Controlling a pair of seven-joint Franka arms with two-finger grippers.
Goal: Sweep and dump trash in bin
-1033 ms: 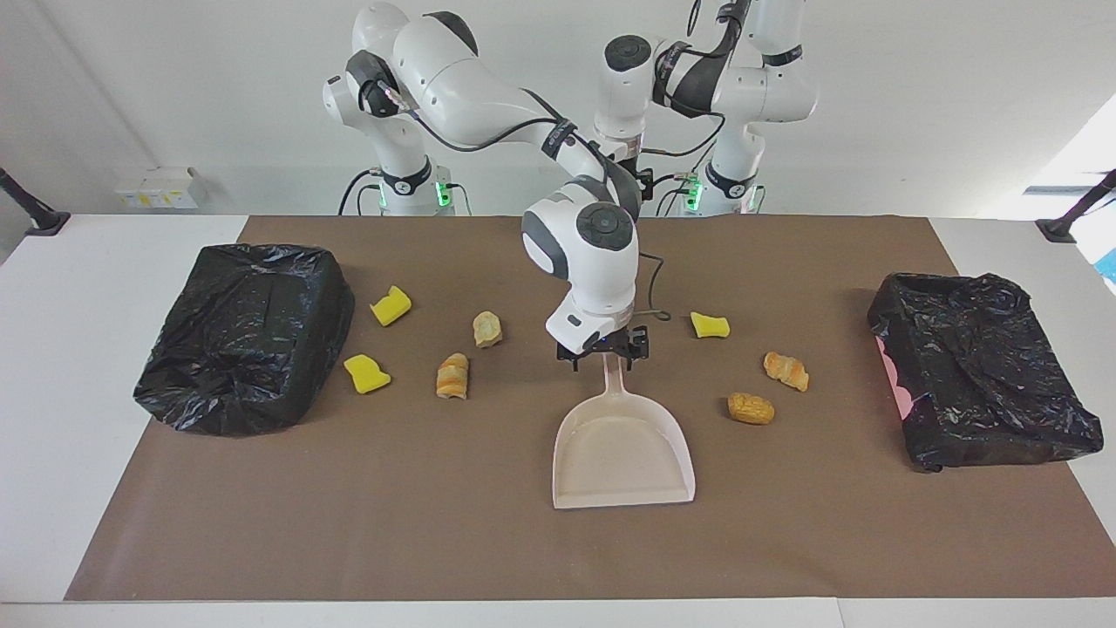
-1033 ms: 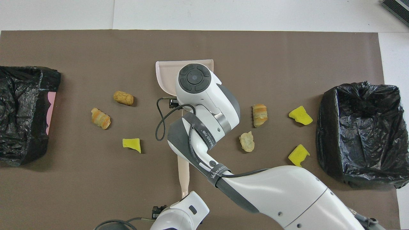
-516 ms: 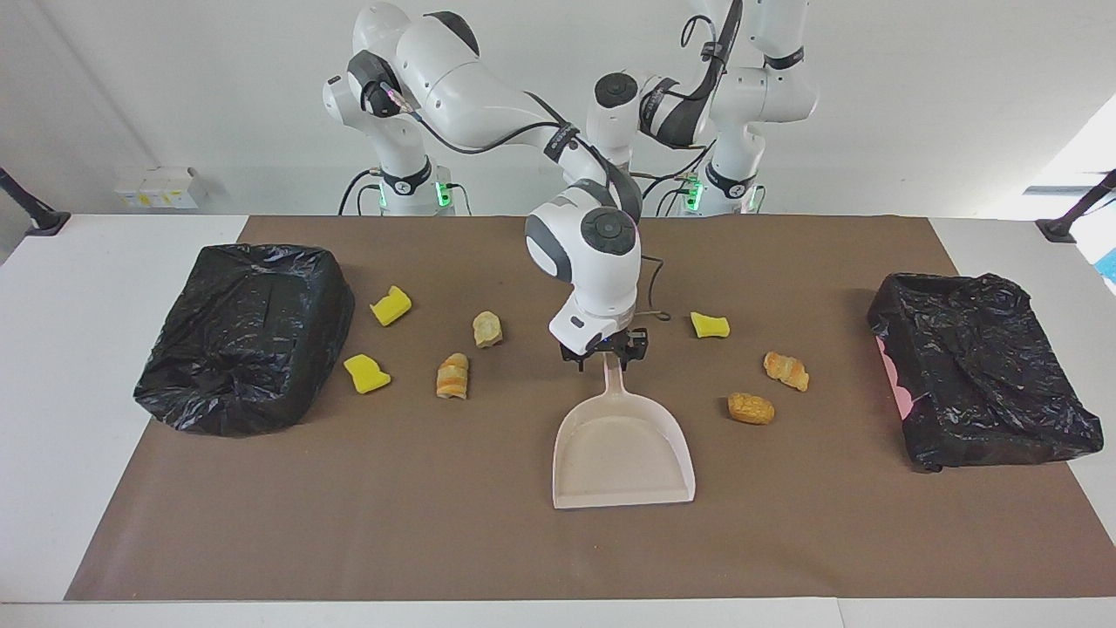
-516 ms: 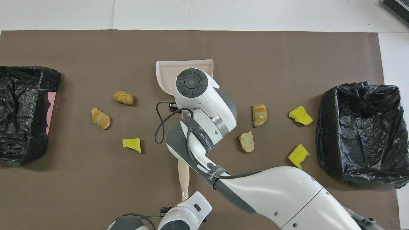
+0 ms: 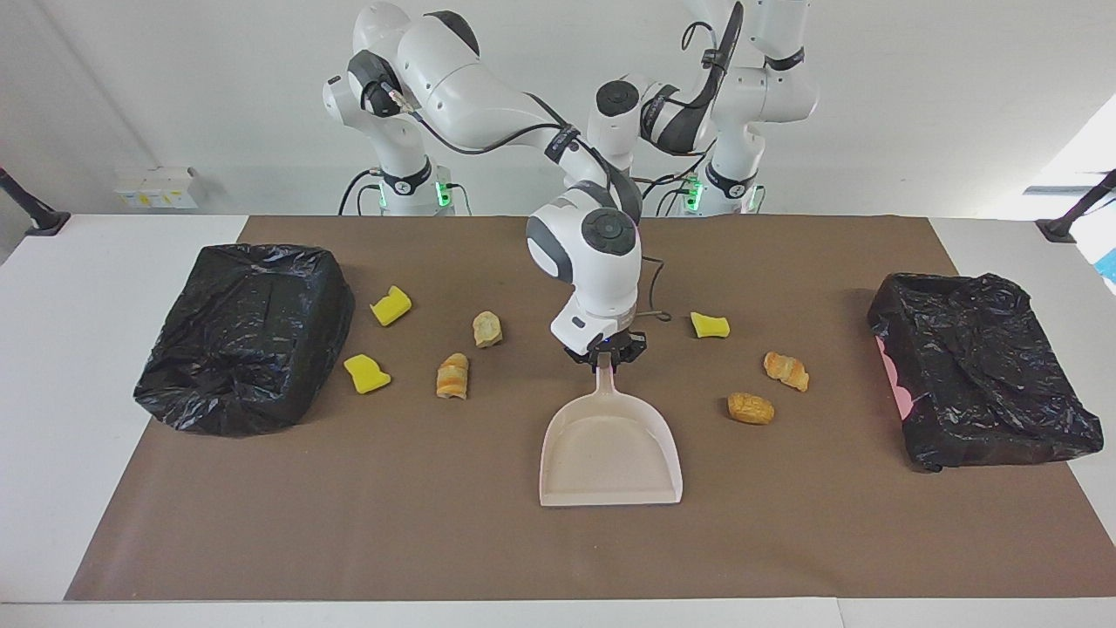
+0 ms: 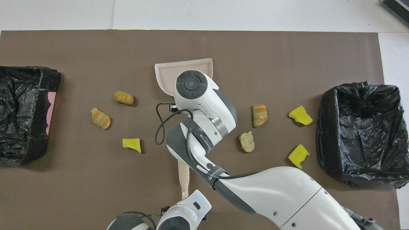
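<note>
Seven bits of trash lie scattered on the brown mat (image 5: pixel 436 541): yellow sponge chunks (image 5: pixel 391 305) and bread bits (image 5: pixel 452 376) toward the right arm's end, more (image 5: pixel 751 408) toward the left arm's end. Between the two groups sits the pink dustpan (image 5: pixel 610 453), and the right gripper (image 5: pixel 604 356) is pinched tight on its handle. The left gripper (image 6: pixel 164 210) sits low by the handle's tip at the robots' edge; its fingers can't be read. Black-lined bins (image 5: pixel 248 336) flank both ends.
</note>
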